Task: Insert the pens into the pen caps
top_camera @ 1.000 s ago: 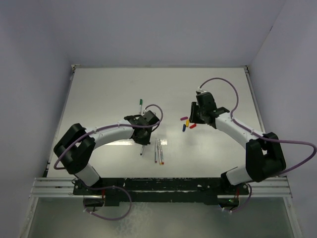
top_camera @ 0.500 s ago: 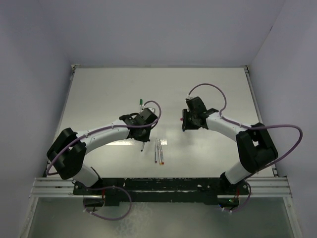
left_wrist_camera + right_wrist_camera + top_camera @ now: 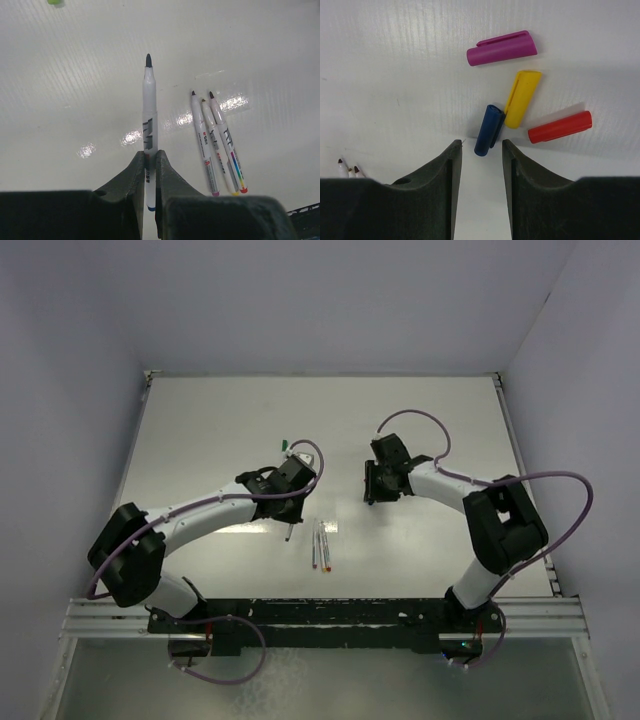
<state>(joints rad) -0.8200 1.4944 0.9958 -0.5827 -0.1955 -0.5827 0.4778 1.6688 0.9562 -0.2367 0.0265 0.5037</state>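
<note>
My left gripper (image 3: 149, 161) is shut on a white pen (image 3: 148, 120) with a dark tip and a blue rear end; the pen points away from the wrist, above the table. Three more pens (image 3: 216, 142) lie side by side to its right, also seen in the top view (image 3: 321, 545). My right gripper (image 3: 481, 146) is open just above the table. The blue cap (image 3: 488, 130) lies right ahead of the gap, its near end level with the fingertips. Beyond it lie the yellow cap (image 3: 522, 98), the red cap (image 3: 560, 127) and the magenta cap (image 3: 502, 48).
A green-ended pen (image 3: 286, 445) lies just beyond the left gripper (image 3: 288, 490). In the top view the right gripper (image 3: 372, 488) covers the caps. Raised rims (image 3: 503, 420) border the white table at left, right and back.
The right gripper has moved left and come over the caps, hiding them in the top view, and its jaws have widened slightly. The left arm has shifted a little farther away with its pen.
</note>
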